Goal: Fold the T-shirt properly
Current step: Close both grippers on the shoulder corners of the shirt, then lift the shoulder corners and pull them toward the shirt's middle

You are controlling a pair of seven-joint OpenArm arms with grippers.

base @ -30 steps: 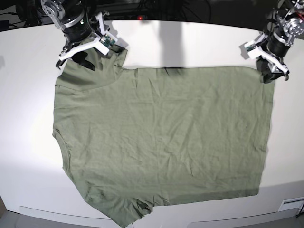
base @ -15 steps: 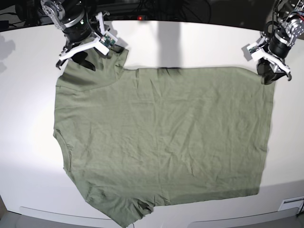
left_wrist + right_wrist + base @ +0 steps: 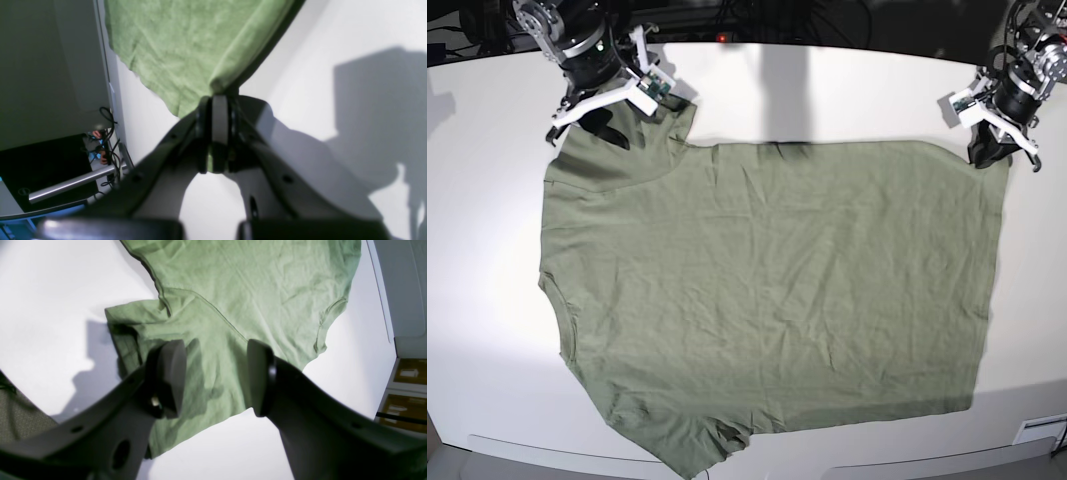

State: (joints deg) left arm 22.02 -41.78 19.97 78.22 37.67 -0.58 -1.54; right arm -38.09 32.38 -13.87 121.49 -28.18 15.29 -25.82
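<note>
On the white table, the T-shirt lies spread flat and wrinkled, covering most of the surface. Its hem side faces the right edge of the base view; its sleeves and shoulder side face the left edge.

Left gripper: positioned at the far hem corner of the T-shirt, at the upper right of the base view. The jaws are pressed together, and the wrist view shows the corner of the green fabric pinched between them. From that corner the cloth rises slightly off the table; a dark shadow runs beneath its edge.

Right gripper: positioned over the far sleeve, at the upper left of the base view. The jaws are spread apart. Both fingers stand above the fabric, one on each side of a sleeve section near the shoulder seam. The fingertips do not touch the cloth. No fabric is clamped between them.

The near sleeve lies bunched at the table's front edge in the base view.
</note>
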